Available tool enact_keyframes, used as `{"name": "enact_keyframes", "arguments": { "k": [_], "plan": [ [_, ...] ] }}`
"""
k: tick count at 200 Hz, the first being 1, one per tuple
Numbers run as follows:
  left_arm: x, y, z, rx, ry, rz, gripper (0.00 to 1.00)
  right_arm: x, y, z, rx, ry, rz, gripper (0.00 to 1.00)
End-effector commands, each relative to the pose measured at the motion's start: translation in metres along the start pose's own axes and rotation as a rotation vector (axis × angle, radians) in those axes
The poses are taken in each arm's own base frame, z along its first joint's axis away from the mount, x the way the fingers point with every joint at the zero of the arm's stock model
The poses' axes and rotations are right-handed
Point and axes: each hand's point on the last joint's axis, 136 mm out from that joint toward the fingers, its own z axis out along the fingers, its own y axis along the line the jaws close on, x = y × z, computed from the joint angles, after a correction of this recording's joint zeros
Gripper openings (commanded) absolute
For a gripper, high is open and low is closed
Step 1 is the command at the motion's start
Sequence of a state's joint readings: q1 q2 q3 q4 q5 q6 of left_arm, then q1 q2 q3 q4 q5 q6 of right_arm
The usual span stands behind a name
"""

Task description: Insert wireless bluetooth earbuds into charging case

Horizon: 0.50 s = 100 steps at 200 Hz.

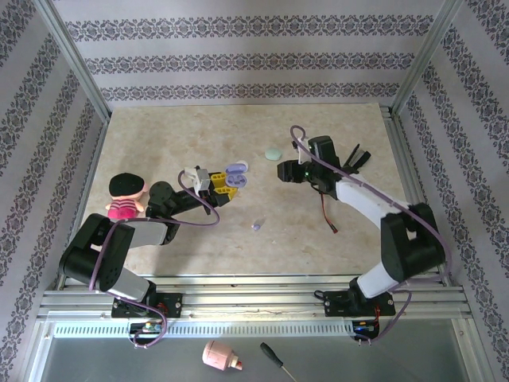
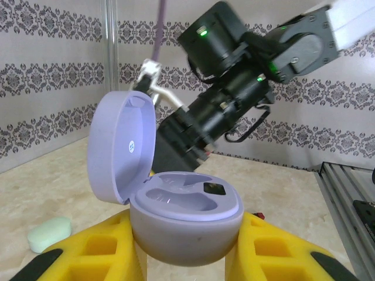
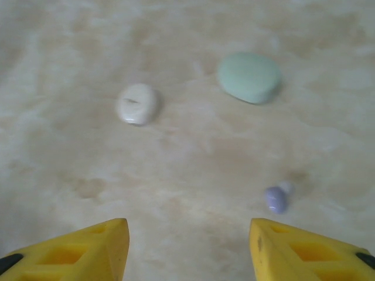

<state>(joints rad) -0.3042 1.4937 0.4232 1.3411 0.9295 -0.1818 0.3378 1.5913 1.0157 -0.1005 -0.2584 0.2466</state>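
Near the middle of the table (image 1: pixel 159 135), my left jaws are pinching the lilac charging case (image 1: pixel 236 171) by its lower half. In my left wrist view the case (image 2: pixel 184 219) stands upright between the two yellow sides. Its lid (image 2: pixel 120 152) is swung open to the left, so the inner hollows are uncovered.

My right jaws are spread, with nothing between them, and they hang over the table just to the right of the open case. In my right wrist view a lilac earbud (image 3: pixel 275 199) lies on the table near the right-hand tip, not touching it. Farther off lie a pale green case (image 3: pixel 249 76) and a whitish rounded piece (image 3: pixel 137 103), well apart from each other.

From above, a small lilac bud (image 1: pixel 257 226) lies alone, closer to my bases. I cannot tell whether it is the same one.
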Motion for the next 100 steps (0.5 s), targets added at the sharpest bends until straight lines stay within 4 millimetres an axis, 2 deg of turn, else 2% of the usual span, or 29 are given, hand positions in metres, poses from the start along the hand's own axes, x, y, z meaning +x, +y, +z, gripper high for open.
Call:
{"name": "enact_keyframes", "arguments": {
  "k": [1,36,70,100],
  "plan": [
    [-0.011,0.002,-0.004,-0.009,-0.046,0.036,0.20,0.003,-0.033,0.017,0.179,0.067,0.037,0.55],
    [-0.010,0.002,-0.007,-0.014,-0.042,0.045,0.20,0.013,-0.053,0.048,0.263,0.198,0.042,0.54],
    [-0.011,0.002,-0.007,-0.014,-0.044,0.048,0.20,0.023,-0.059,0.065,0.272,0.263,0.078,0.54],
    [-0.011,0.002,-0.007,-0.010,-0.042,0.047,0.20,0.038,-0.057,0.075,0.230,0.306,0.121,0.61]
  ]
}}
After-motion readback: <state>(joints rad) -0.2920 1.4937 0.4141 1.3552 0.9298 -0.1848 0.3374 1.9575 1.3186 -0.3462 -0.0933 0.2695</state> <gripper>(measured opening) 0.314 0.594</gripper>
